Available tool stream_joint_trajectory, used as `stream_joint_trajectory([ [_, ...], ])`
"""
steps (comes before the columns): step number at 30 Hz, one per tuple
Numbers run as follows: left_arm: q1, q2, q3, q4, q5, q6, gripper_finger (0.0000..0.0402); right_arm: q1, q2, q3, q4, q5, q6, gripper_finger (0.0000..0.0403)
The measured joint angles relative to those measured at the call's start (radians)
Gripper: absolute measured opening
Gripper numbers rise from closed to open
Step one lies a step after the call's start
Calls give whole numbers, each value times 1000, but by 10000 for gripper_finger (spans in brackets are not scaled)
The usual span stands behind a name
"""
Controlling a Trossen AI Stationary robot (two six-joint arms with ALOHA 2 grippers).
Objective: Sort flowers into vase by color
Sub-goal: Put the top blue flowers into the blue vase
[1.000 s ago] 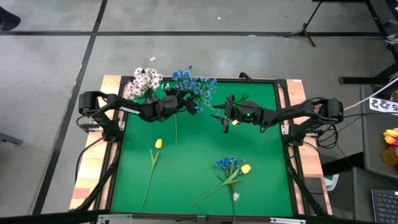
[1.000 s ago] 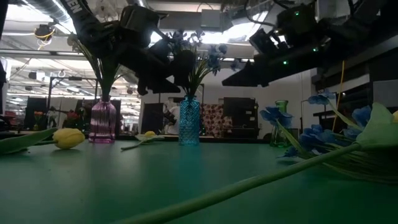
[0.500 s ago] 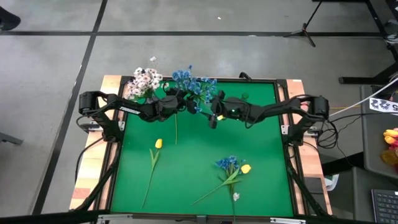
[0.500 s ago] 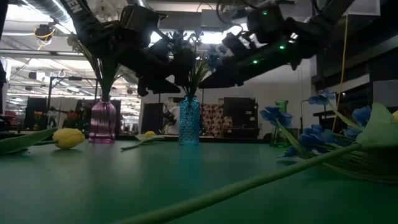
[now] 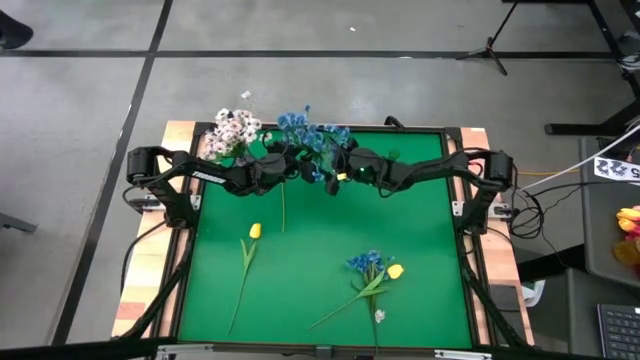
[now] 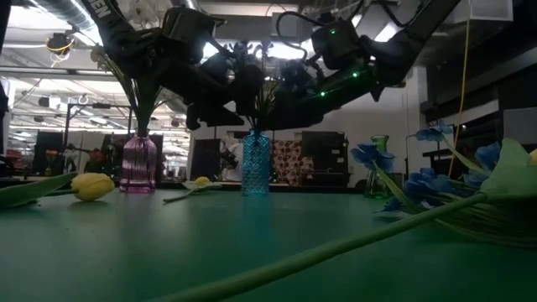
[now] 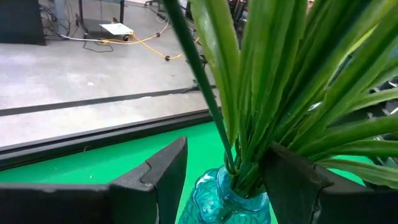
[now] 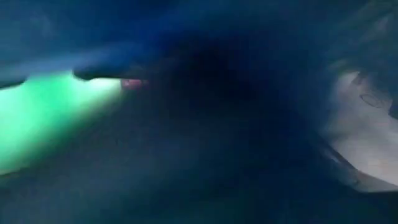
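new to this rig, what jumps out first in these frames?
Both arms meet over the blue flowers standing in the blue vase at the table's far edge: the left gripper has a finger on each side of the stems just above the vase's neck, and the right gripper is pushed in among the blooms. Beside it, a pink vase holds white flowers, while yellow tulips and another blue bunch lie on the green mat.
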Motion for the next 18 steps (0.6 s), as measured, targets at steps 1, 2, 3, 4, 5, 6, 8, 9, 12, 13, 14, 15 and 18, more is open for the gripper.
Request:
stream_joint_trajectory([
  [1, 0, 0, 0, 0, 5, 0, 192, -5, 0, 2, 4, -9, 0, 285],
  [2, 0, 0, 0, 0, 10, 0, 192, -11, 0, 4, 5, -19, 0, 285],
  [3, 0, 0, 0, 0, 12, 0, 192, -17, 0, 8, 5, -30, 1, 285],
  [4, 0, 0, 0, 0, 12, 0, 192, -24, 0, 12, 4, -48, 2, 285],
  [5, 0, 0, 0, 0, 12, 0, 192, -29, 0, 18, 4, -60, 6, 285],
  [6, 0, 0, 0, 0, 13, -1, 192, -31, 0, 21, 5, -74, 15, 285],
  [8, 0, 0, 0, -1, 15, -5, 192, -32, 14, 31, 9, -78, 18, 285],
  [9, 0, 0, 0, -2, 15, -5, 191, -34, 17, 31, 5, -83, 19, 285],
  [12, 0, 0, -8, -6, 16, -28, 191, -37, 36, 34, 31, -94, 21, 285],
  [13, 0, 1, -8, -9, 17, -33, 191, -40, 41, 34, 33, -104, 24, 285],
  [14, 0, 1, -8, -12, 18, -34, 191, -44, 47, 34, 48, -120, 27, 285],
  [15, 0, 1, -8, -14, 18, -34, 191, -47, 52, 34, 53, -134, 31, 285],
  [18, 0, 1, -8, -29, 22, -34, 191, -50, 59, 33, 55, -165, 30, 285],
])
